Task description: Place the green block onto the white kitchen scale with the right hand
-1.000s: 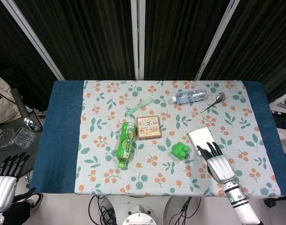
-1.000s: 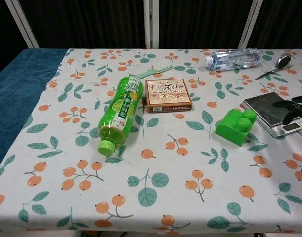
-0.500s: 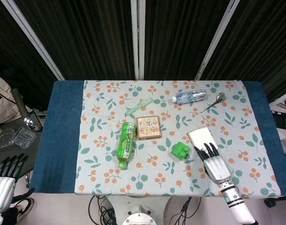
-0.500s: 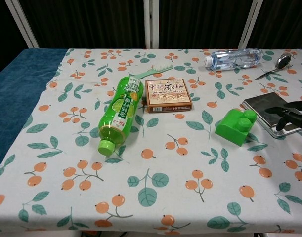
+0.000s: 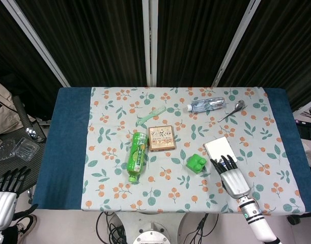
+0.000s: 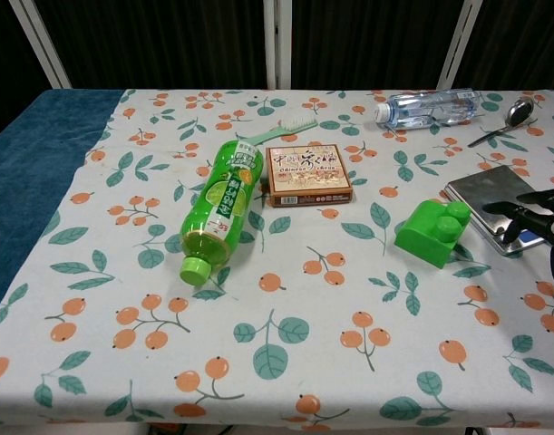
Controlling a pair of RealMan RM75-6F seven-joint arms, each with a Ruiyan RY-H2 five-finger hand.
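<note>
The green block (image 5: 196, 163) (image 6: 432, 231) lies on the flowered cloth, just left of the white kitchen scale (image 5: 220, 148) (image 6: 485, 193). My right hand (image 5: 231, 176) (image 6: 535, 220) hovers open with fingers spread, over the scale's near edge and right of the block, not touching it. Only its dark fingertips show in the chest view. My left hand (image 5: 3, 196) hangs open off the table's left side, far from everything.
A green drink bottle (image 5: 136, 156) lies on its side left of centre. A brown box (image 5: 161, 138) sits beside it. A green comb (image 5: 150, 115), a clear water bottle (image 5: 206, 105) and a spoon (image 5: 233, 110) lie further back.
My right hand has lowered slightly toward the table. The scale has tipped slightly, its far edge raised; nothing else has moved.
</note>
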